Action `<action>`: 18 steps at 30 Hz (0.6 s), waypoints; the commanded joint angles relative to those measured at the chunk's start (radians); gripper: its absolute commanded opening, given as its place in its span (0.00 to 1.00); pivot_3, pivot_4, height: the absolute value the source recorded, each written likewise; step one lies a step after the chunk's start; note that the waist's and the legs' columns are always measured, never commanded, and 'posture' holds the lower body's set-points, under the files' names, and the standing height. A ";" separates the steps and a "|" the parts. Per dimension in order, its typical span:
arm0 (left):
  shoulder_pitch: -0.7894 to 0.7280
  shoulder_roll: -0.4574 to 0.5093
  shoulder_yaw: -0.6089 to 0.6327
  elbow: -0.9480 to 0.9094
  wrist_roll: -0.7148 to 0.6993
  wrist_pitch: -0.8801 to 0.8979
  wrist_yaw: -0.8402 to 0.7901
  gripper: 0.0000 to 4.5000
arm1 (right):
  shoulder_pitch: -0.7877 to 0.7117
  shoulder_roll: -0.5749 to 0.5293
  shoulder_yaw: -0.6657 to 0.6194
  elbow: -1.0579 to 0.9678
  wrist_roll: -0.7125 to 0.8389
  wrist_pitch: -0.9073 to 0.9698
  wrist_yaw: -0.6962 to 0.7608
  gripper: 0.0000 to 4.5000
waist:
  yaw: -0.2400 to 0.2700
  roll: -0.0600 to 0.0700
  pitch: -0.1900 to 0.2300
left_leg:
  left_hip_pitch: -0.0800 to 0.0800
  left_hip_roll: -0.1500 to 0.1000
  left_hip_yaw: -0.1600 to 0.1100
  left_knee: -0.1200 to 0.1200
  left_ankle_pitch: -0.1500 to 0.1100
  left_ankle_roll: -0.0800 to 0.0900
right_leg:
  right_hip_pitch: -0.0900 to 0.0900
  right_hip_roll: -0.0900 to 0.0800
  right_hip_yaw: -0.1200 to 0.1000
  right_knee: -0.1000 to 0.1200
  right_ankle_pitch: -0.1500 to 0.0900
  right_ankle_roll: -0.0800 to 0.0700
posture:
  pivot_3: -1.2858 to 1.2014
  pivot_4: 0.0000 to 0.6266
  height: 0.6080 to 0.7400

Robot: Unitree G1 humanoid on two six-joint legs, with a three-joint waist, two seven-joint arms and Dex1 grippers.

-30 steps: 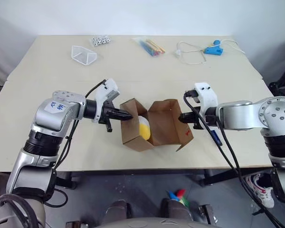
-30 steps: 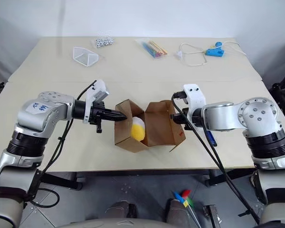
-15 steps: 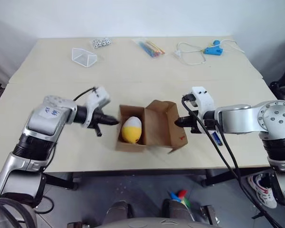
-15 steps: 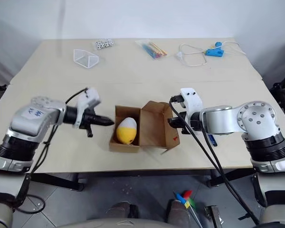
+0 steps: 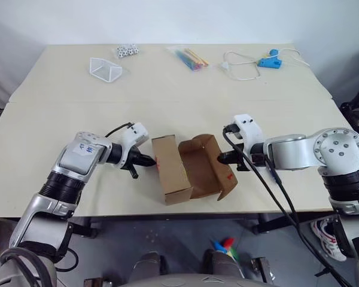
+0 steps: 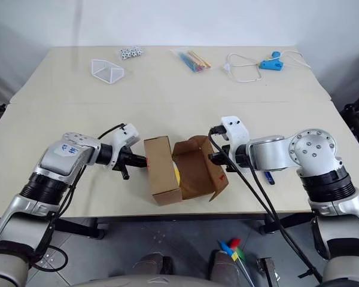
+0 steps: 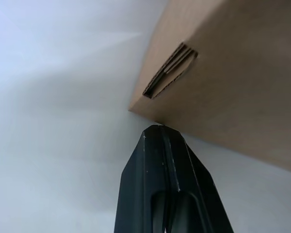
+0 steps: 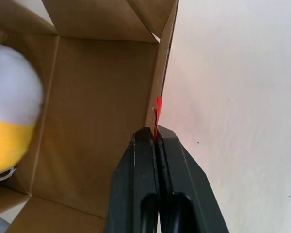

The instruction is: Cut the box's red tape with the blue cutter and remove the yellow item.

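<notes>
From the head view I see the box (image 5: 182,169) open near the worktop's (image 5: 60,113) front edge, between both end effectors. My left wrist view shows the left end effector (image 7: 160,128) pressed together, tip against the carton's outer wall. My right wrist view shows the right end effector (image 8: 155,132) pinching a flap edge bearing red tape (image 8: 158,109); the yellow item (image 8: 9,111) lies inside.

Yellow item (image 6: 177,173) mostly hidden behind the box (image 6: 161,170) wall (a blurred edge-cut blob from the right wrist), blue cutter (image 6: 268,177) largely covered by the right arm
</notes>
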 commanded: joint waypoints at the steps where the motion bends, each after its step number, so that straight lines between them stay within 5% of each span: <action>1: -0.070 0.020 0.092 0.026 -0.048 0.045 -0.018 0.00 | -0.034 0.010 -0.036 -0.018 -0.007 0.007 0.018 0.00 | -0.004 -0.001 0.001 | 0.000 0.000 0.000 0.000 0.000 0.000 | -0.001 0.000 0.000 0.000 0.000 0.000 | 0.52 0.24 1.00; 11: -0.251 0.056 0.237 0.038 -0.191 0.133 -0.096 0.00 | -0.052 0.029 -0.055 0.007 -0.065 0.036 0.056 0.00 | -0.012 -0.003 0.002 | -0.012 -0.003 0.004 -0.004 0.000 -0.002 | -0.013 0.002 -0.006 0.004 0.001 0.001 | 0.52 0.24 1.00; 18: -0.237 0.018 0.134 -0.130 -0.240 0.180 -0.134 0.00 | -0.052 0.044 -0.079 0.004 -0.095 0.053 0.069 0.00 | -0.015 -0.004 0.002 | -0.012 -0.003 0.004 -0.004 0.000 -0.003 | -0.013 0.002 -0.005 0.004 0.001 0.001 | 0.52 0.24 1.00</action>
